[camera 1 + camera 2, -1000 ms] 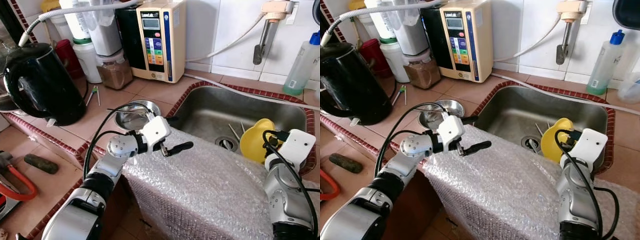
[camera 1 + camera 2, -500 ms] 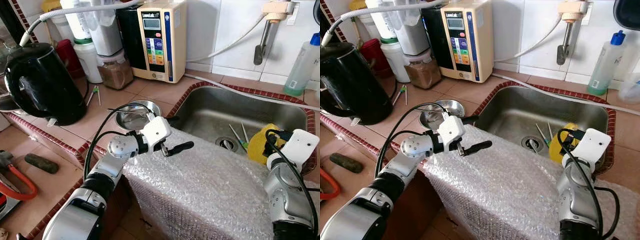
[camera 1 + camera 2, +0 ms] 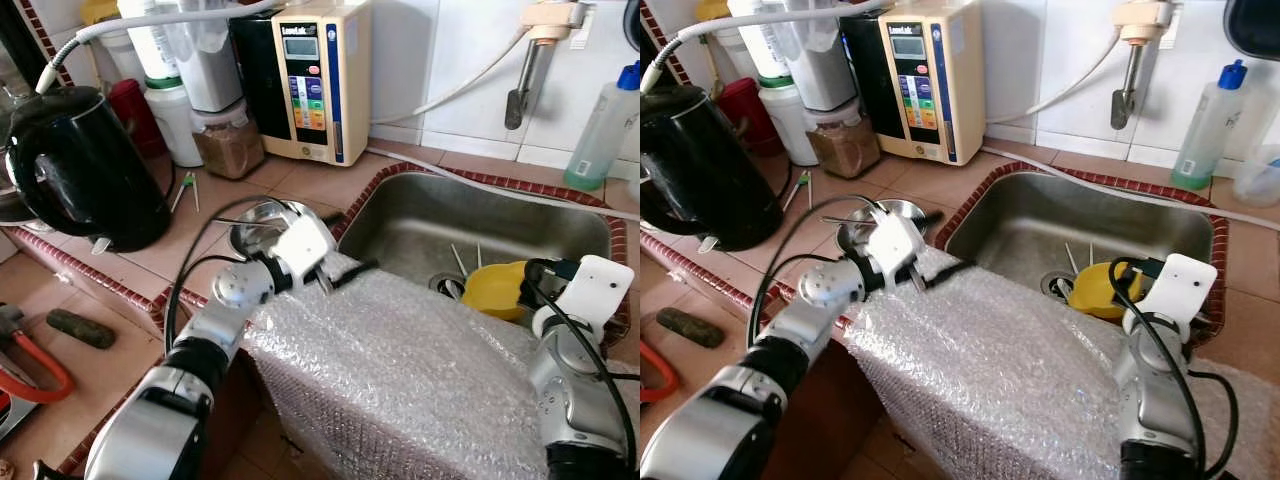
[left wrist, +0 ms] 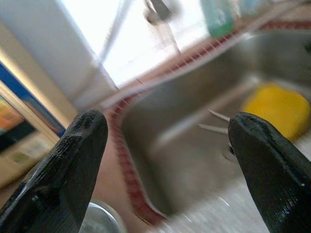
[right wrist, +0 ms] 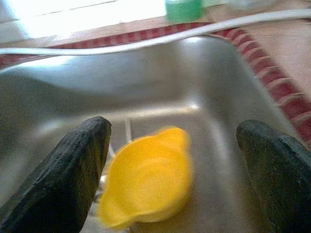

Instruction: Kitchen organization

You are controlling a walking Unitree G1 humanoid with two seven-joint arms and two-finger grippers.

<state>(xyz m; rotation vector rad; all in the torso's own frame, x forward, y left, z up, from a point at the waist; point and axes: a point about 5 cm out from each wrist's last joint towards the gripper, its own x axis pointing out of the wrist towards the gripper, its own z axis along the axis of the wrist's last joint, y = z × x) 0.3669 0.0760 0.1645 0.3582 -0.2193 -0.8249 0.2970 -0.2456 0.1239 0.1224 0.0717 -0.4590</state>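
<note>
A yellow bowl (image 3: 495, 290) lies upright on the floor of the steel sink (image 3: 420, 215), near the drain. My right gripper (image 5: 175, 133) is open and empty, hovering above the bowl (image 5: 146, 179) at the sink's front right corner. Its fingers stand wide on either side of the bowl without touching it. My left gripper (image 4: 170, 128) is open and empty at the sink's front left corner. One of its fingers (image 3: 352, 270) rests just above the bubble wrap (image 3: 400, 360). The bowl (image 4: 274, 109) shows far off in the left wrist view.
Bubble wrap drapes over the sink's front edge. A steel bowl (image 3: 262, 225) sits on the counter by my left gripper. A black kettle (image 3: 85, 165), a water machine (image 3: 320, 80) and jars stand at the back left. Thin utensils (image 3: 462, 262) lie in the sink. A bottle (image 3: 600, 130) stands at the back right.
The yellow bowl, held up on edge at my right gripper a second ago, has dropped and now lies flat in the sink. My left gripper has turned and drawn back toward the steel bowl.
</note>
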